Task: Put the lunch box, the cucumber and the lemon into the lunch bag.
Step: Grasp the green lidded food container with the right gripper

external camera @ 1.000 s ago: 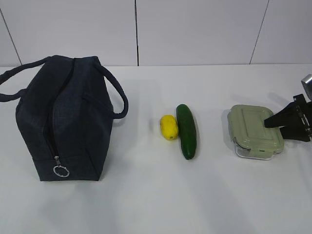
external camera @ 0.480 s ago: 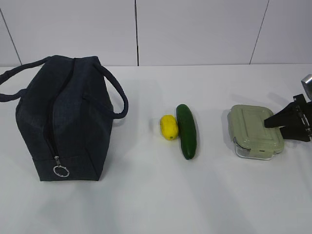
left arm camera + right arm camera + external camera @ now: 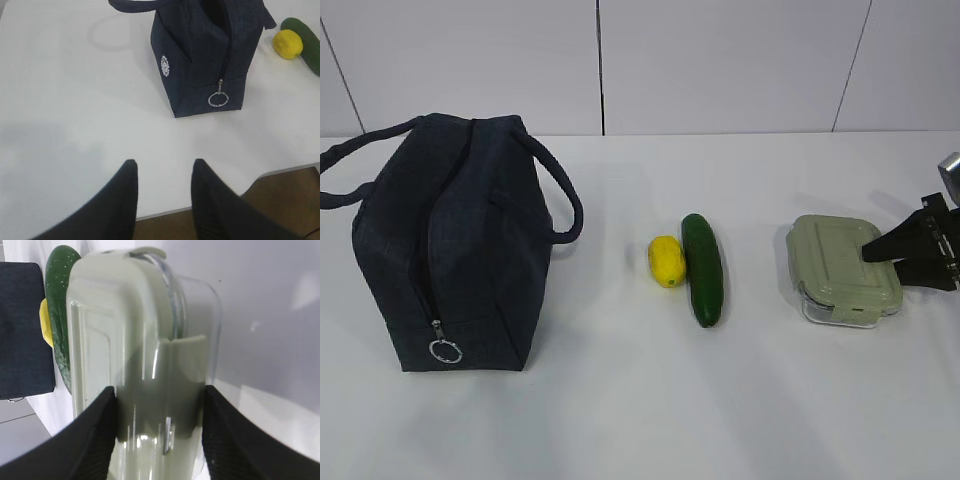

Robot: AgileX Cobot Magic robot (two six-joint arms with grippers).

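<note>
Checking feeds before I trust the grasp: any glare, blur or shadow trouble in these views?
Exterior view: even light, soft shadows, sharp; the right gripper is cut off by the frame edge. Left wrist view: the fingers are blurred up close, the lunch bag crisp. Right wrist view: small reflections on the lunch box don't hide the contact.

I see the cucumber (image 3: pixel 306 37) cut off at the left wrist frame's upper right; the lunch bag (image 3: pixel 22 330) runs off my right wrist frame's left edge.
</note>
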